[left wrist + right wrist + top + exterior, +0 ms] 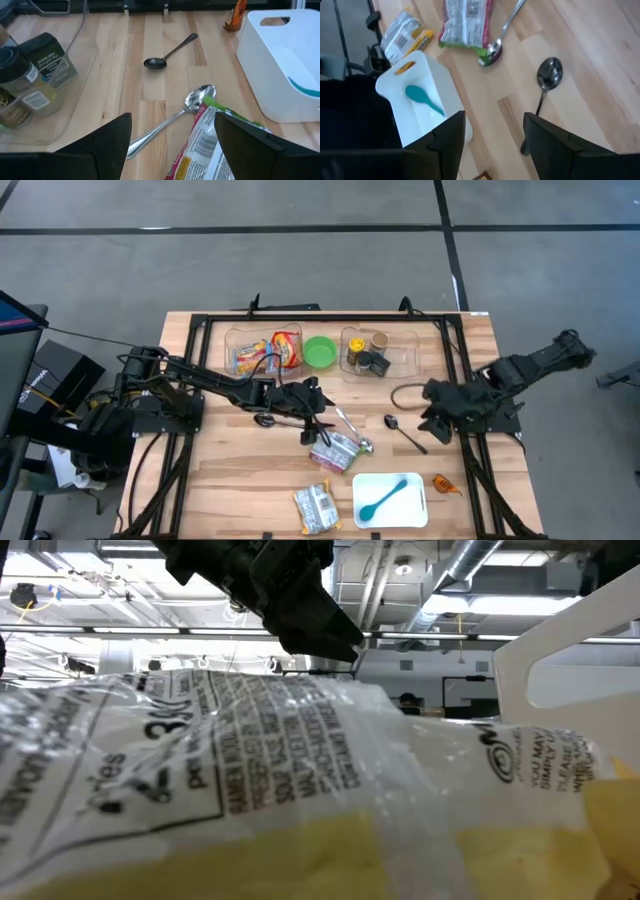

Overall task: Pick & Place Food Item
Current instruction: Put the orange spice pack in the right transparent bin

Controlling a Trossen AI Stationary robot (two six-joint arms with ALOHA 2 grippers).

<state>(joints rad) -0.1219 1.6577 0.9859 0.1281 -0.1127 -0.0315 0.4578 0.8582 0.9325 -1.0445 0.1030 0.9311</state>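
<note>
Crinkly white-and-magenta snack packet (300, 790) lies under the left gripper (322, 423), fingers apart.

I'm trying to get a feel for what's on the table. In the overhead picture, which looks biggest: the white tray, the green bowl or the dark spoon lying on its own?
Largest to smallest, as seen from above:
1. white tray
2. green bowl
3. dark spoon, long but thin, so it covers the least area

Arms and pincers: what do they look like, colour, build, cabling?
Both arms are black and jointed. The left arm trails black cables near its base. Left pincer and right pincer each have two broad, flat, matte-black fingers with angular edges. No markings visible.
</note>
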